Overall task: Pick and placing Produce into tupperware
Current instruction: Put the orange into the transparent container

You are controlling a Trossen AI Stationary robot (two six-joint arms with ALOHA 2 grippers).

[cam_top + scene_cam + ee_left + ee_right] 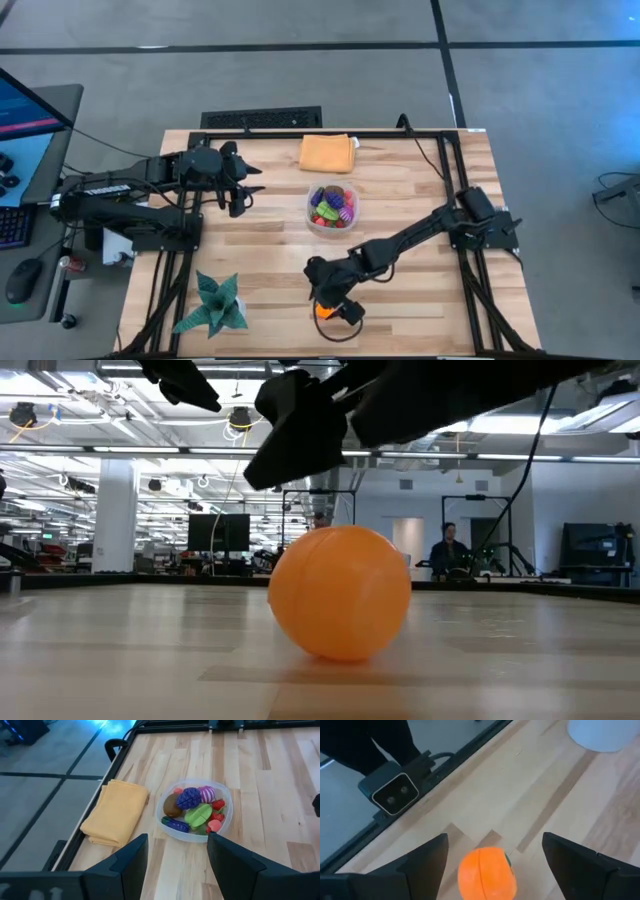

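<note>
An orange toy fruit (322,311) (340,592) (486,872) rests on the wooden table near its front edge. My right gripper (335,308) (494,839) is open just above it, one finger on either side, with a gap to the fruit on both sides. The clear tupperware (312,222) (223,826) stands at the table's middle, toward the far side. It holds several produce pieces (192,805): brown, purple, green, magenta and red. My left gripper (243,190) (177,865) waits at the far left, open, with nothing between its fingers and pointed toward the tupperware.
A folded orange cloth (327,153) (116,812) lies at the far edge behind the tupperware. A green spiky plant (212,305) stands at the front left. A small camera (394,793) sits on the black frame rail at the table's front edge, close to the orange fruit.
</note>
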